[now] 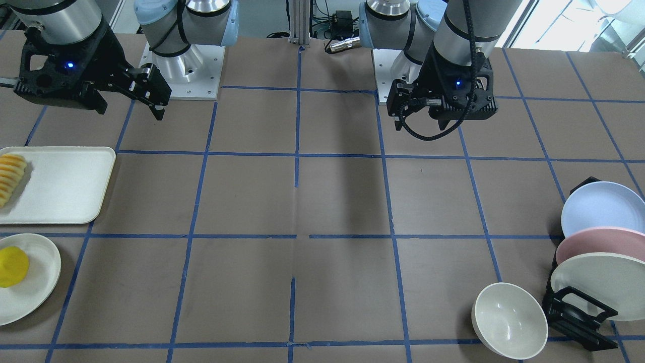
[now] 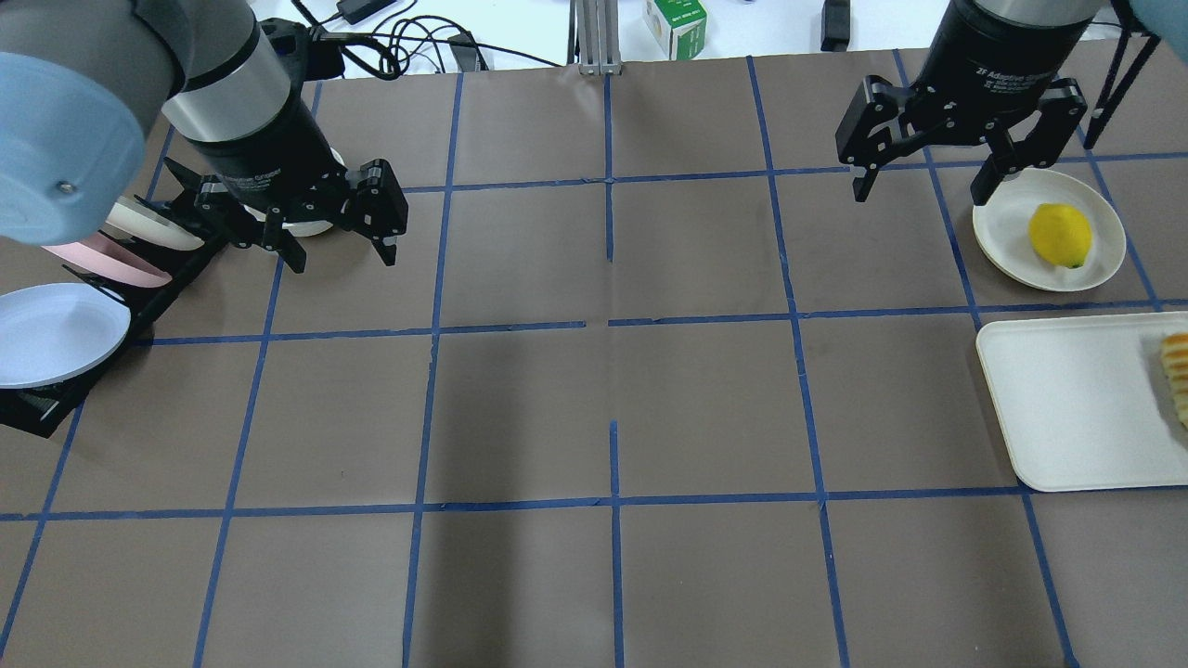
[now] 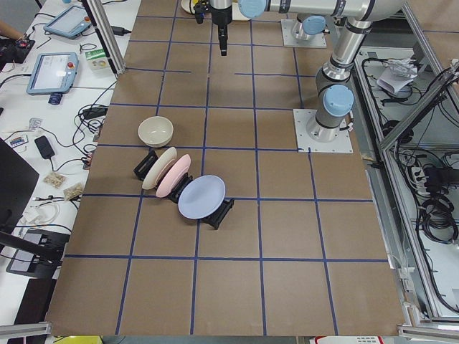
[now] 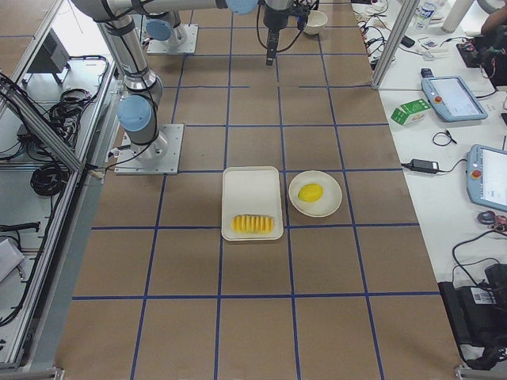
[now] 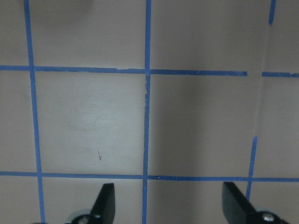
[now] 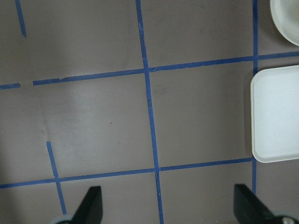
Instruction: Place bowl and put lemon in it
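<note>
The off-white bowl (image 1: pixel 509 320) stands upright on the table next to the plate rack; in the overhead view only a sliver of it (image 2: pixel 314 226) shows behind my left gripper. The yellow lemon (image 1: pixel 12 266) (image 2: pixel 1059 235) lies on a shallow cream plate (image 2: pixel 1100 264). My left gripper (image 2: pixel 343 258) (image 5: pixel 169 200) hangs open and empty above the table, nearer the robot's base than the bowl. My right gripper (image 2: pixel 919 195) (image 6: pixel 169 205) hangs open and empty, inward of the lemon's plate.
A black rack (image 1: pixel 579 315) holds a blue, a pink and a cream plate (image 1: pixel 602 280) beside the bowl. A white tray (image 1: pixel 60 186) with a row of sliced yellow-orange food (image 1: pixel 10 176) lies beside the lemon's plate. Blue tape lines grid the brown table.
</note>
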